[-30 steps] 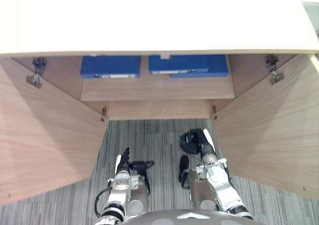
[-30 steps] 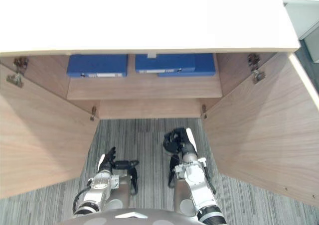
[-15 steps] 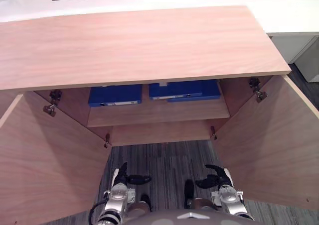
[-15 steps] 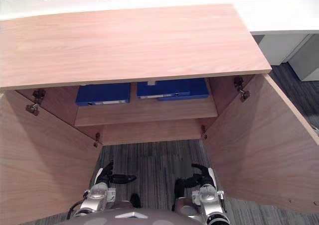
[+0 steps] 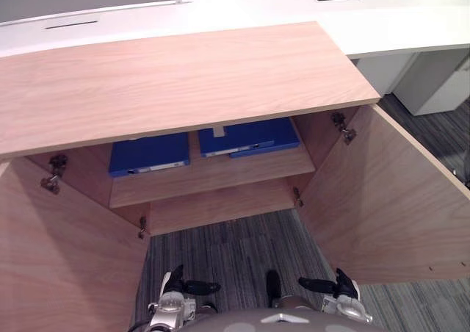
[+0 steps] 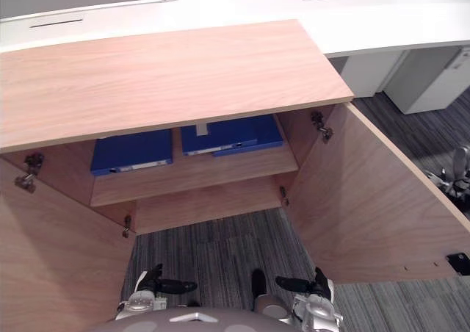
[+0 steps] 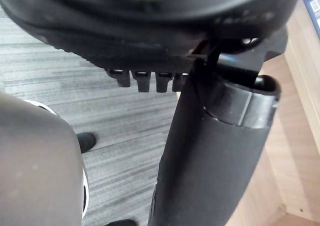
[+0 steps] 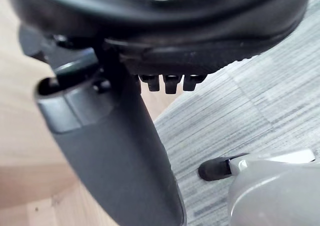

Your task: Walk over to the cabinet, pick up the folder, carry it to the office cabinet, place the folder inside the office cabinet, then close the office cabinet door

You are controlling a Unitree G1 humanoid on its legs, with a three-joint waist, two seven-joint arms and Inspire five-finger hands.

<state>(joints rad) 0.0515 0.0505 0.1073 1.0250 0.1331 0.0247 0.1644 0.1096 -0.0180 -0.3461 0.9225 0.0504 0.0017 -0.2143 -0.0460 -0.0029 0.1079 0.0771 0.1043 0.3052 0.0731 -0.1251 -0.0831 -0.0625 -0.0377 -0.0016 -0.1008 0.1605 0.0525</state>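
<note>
Three blue folders lie flat on the shelf inside the open wooden cabinet [image 5: 176, 82]: one folder [image 5: 149, 154] at the left and a stack of two folders [image 5: 250, 136] at the right. Both hands hang low in front of the cabinet, well short of the shelf. My left hand [image 5: 187, 286] has straight fingers and holds nothing; its thumb [image 7: 215, 151] stands out over the carpet. My right hand [image 5: 323, 286] is also stretched out and empty, with its thumb [image 8: 110, 151] beside the wooden door.
Both cabinet doors stand wide open, the left door [image 5: 66, 258] and the right door [image 5: 389, 200], flanking striped grey carpet [image 5: 235, 251]. A long white desk [image 5: 382, 23] runs behind the cabinet, with a white pedestal unit [image 5: 437, 78] under it at the right.
The camera has lifted, so the cabinet top and the desk now show. My right hand has uncurled from shut to open and sunk towards the bottom edge. The folders lie as before.
</note>
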